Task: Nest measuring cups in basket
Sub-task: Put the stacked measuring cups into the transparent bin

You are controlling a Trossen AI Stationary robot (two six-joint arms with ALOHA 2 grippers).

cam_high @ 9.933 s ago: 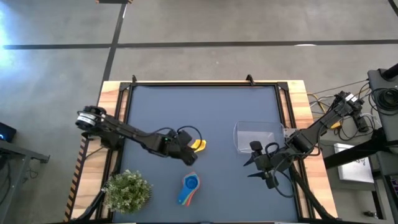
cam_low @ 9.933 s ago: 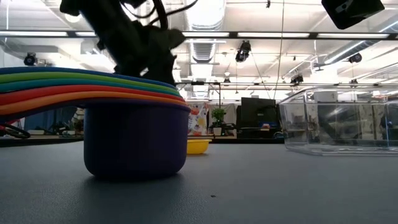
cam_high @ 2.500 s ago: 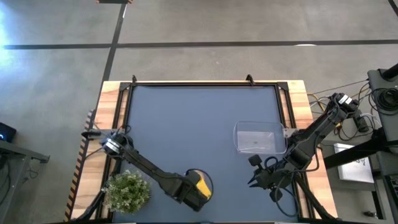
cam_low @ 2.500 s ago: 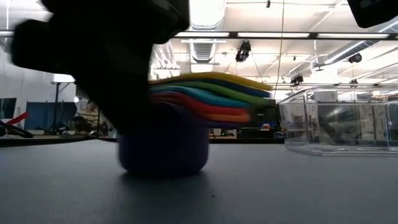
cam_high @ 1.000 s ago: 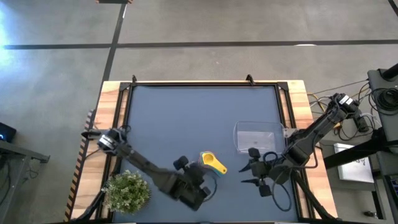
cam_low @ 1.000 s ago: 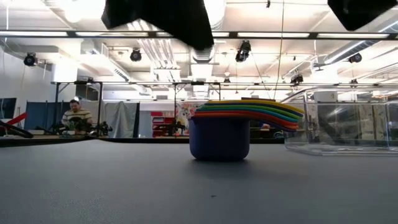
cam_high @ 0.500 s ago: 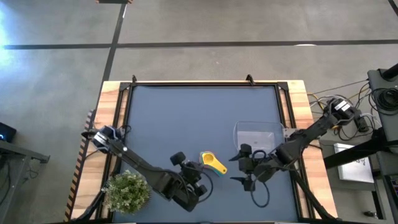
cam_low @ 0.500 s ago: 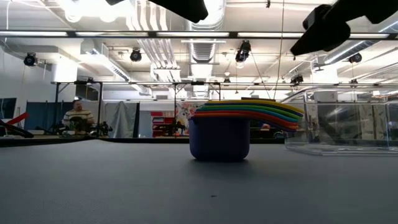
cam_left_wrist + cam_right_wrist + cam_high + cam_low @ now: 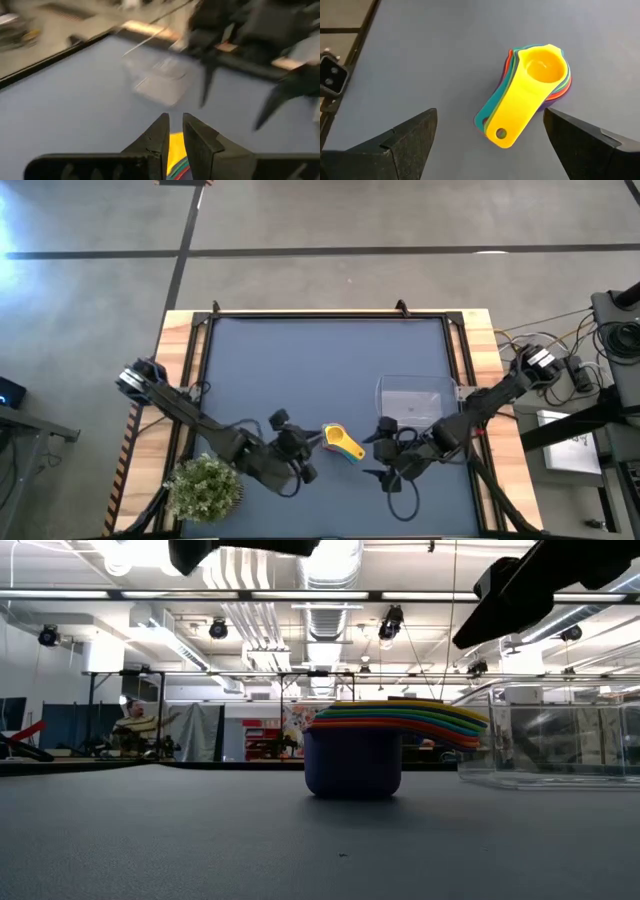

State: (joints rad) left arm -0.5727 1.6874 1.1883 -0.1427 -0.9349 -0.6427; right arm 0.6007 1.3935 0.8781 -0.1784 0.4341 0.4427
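Across the table (image 9: pixel 300 360), you have both arms reaching toward its near edge, one from each side. Basket (image 9: pixel 415 402) sits near the right edge, apart from the cups and holding nothing you can see; it is the target, so it stays put.

Right gripper (image 9: pixel 381 457) hangs just beside the cup stack on the basket side, fingers spread wide. In the right wrist view the stack lies between the two fingers (image 9: pixel 405 145), which looks like a line-up for a grasp.

Left gripper (image 9: pixel 303 456) hangs just on the other side of the stack, its fingers (image 9: pixel 157 135) nearly pinched together and holding nothing. Judged: this arm is finished with the stack and out of the way.

Cups (image 9: pixel 343 444) rest on the table near its middle, already nested, yellow on top, handles fanned toward the right. One lift should carry all of them into the basket.
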